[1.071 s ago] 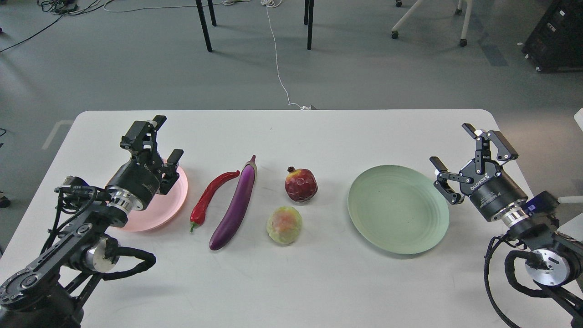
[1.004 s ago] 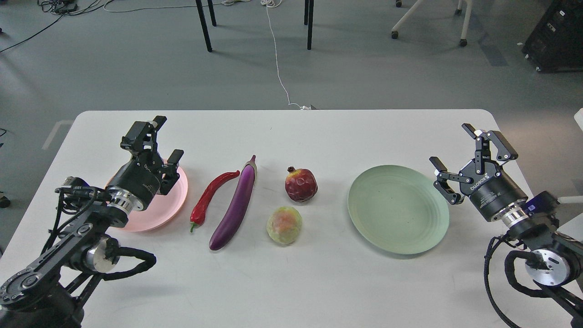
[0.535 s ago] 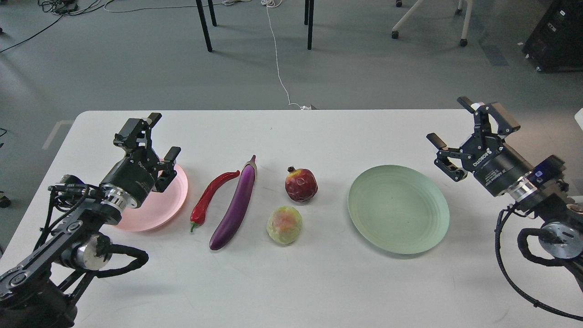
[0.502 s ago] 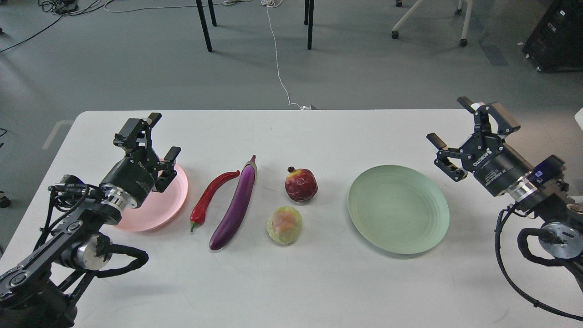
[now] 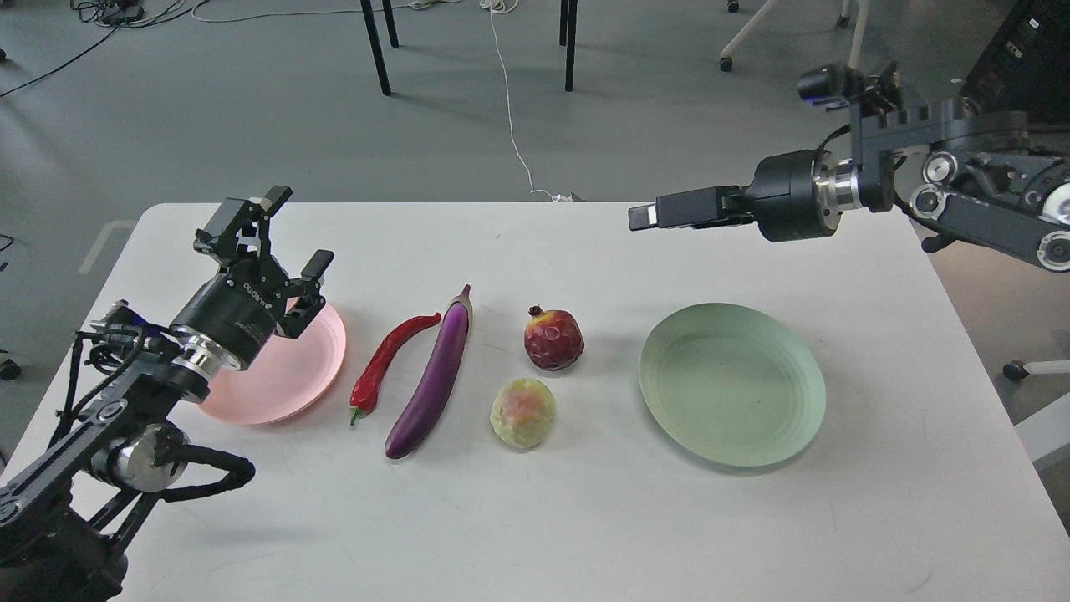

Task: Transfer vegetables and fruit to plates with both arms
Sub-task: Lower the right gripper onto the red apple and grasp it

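Observation:
On the white table lie a red chili pepper [image 5: 386, 361], a purple eggplant [image 5: 433, 378], a dark red pomegranate [image 5: 552, 339] and a yellow-green fruit [image 5: 522, 412] in the middle. A pink plate [image 5: 288, 380] lies at the left and a pale green plate [image 5: 731, 385] at the right; both hold nothing. My left gripper [image 5: 297, 230] is open and empty above the pink plate's far edge. My right gripper [image 5: 660, 213] is raised above the table's far edge, pointing left, far from the fruit. It is seen edge-on, so its fingers cannot be told apart.
The table's far edge [image 5: 501, 203] runs behind the objects. Black furniture legs [image 5: 376, 50], a white cable [image 5: 510, 109] and a wheeled chair base [image 5: 848, 50] stand on the grey floor beyond it.

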`<state>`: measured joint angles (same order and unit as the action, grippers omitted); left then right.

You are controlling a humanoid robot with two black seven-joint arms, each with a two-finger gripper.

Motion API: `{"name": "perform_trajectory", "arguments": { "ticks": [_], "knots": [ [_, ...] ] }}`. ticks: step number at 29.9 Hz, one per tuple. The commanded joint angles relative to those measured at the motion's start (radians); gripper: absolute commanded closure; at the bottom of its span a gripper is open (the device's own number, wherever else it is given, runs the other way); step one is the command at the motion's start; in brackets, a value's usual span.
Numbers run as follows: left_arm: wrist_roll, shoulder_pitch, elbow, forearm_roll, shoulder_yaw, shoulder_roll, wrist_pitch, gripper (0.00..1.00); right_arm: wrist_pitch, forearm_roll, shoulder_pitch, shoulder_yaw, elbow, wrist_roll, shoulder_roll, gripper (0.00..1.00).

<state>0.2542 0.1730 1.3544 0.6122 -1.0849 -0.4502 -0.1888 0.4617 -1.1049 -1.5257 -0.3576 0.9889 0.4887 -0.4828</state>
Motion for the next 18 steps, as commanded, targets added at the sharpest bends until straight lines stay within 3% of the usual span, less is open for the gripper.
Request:
{"name": "perform_trajectory", "arguments": {
  "ticks": [1,7,18],
  "knots": [
    [-0.001,-0.007,0.02,0.0,0.0,-0.001,0.0,0.01,-0.001,-0.038,-0.033,-0.095,-0.097,0.0,0.162,0.01],
    [0.0,-0.033,0.049,0.003,-0.004,-0.007,0.0,0.01,-0.011,-0.036,0.013,-0.141,-0.208,0.0,0.331,0.01],
    [-0.001,-0.038,0.049,0.003,-0.013,-0.007,-0.001,0.01,-0.067,-0.038,0.084,-0.15,-0.262,0.0,0.406,0.02]
  ]
}}
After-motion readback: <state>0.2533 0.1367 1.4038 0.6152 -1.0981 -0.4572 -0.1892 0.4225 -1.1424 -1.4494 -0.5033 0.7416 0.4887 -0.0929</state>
